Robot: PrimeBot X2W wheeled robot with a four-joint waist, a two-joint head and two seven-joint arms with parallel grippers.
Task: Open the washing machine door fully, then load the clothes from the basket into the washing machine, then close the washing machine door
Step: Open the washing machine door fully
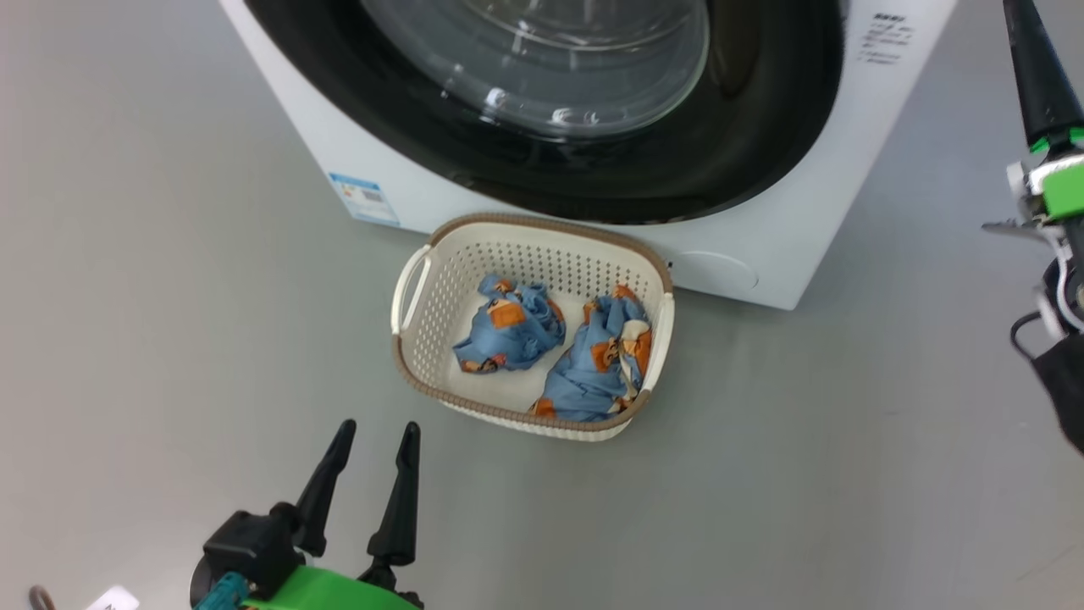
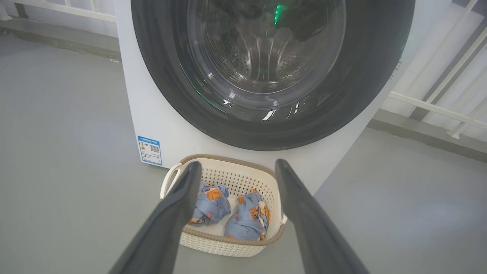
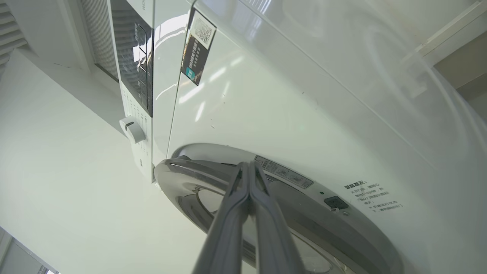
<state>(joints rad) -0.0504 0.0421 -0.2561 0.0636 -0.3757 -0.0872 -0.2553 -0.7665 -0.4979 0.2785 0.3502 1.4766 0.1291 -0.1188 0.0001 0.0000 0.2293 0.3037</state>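
The door, likely heavy, stiff and slick, is best hooked at its rim edge, where the right hand points with fingers pressed together; the soft, light clothes lie in the basket before it, the left hand wide nearby.

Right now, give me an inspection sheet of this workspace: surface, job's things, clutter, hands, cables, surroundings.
Surface: grey floor, smooth.
Door: not fully open; in the right wrist view its rim seems to stand slightly off the front.
Washer: white, blue label low on its front.
Basket: on the floor, close before the washer.
Clothes: two pieces, both in the basket.
Clutter: small white tag at the head view's bottom edge, unclear what.
Left hand: open, short of the basket.
Right hand: shut, tips at the door's rim.
Cables: black loop by the right arm.
Surroundings: white railing beside the washer.
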